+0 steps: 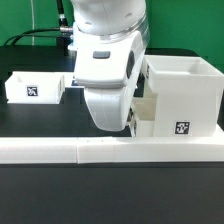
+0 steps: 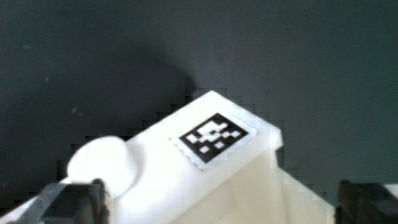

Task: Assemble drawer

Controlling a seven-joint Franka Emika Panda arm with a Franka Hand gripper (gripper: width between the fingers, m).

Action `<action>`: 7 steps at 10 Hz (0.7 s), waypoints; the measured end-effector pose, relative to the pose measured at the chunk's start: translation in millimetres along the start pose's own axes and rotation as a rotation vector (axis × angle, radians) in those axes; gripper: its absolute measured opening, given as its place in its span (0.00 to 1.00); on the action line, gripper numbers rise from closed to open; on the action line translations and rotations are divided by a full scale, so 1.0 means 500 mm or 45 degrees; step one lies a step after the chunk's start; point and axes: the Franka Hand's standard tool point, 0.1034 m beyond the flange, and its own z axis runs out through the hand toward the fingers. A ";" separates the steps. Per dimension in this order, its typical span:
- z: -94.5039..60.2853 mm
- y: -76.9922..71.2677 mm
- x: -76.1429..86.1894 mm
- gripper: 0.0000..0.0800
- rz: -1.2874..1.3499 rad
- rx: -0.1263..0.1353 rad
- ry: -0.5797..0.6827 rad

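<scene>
In the wrist view a small white tray (image 2: 222, 175) with a black-and-white tag (image 2: 217, 137) and a round knob (image 2: 98, 160) lies between my gripper's (image 2: 217, 200) two dark fingers (image 2: 71, 200), which stand wide apart on either side of it. In the exterior view the arm hangs low over this tray (image 1: 148, 108), which sits just beside the tall white case (image 1: 185, 90); my fingertips are hidden there. A second tagged tray (image 1: 35, 88) rests at the exterior view's left.
A long low white rail (image 1: 110, 150) runs across the front of the black table. The case stands against it at the exterior view's right. A black cable (image 1: 40, 33) lies at the back left.
</scene>
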 end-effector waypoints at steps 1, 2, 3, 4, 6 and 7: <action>0.002 0.007 -0.007 0.81 -0.037 0.006 0.003; -0.001 0.012 -0.017 0.81 -0.039 -0.008 0.009; 0.001 0.012 -0.015 0.81 -0.037 -0.006 0.008; 0.001 0.012 -0.015 0.81 -0.037 -0.006 0.008; -0.012 0.015 -0.040 0.81 -0.154 -0.015 0.022; -0.023 0.012 -0.055 0.81 -0.185 -0.028 0.031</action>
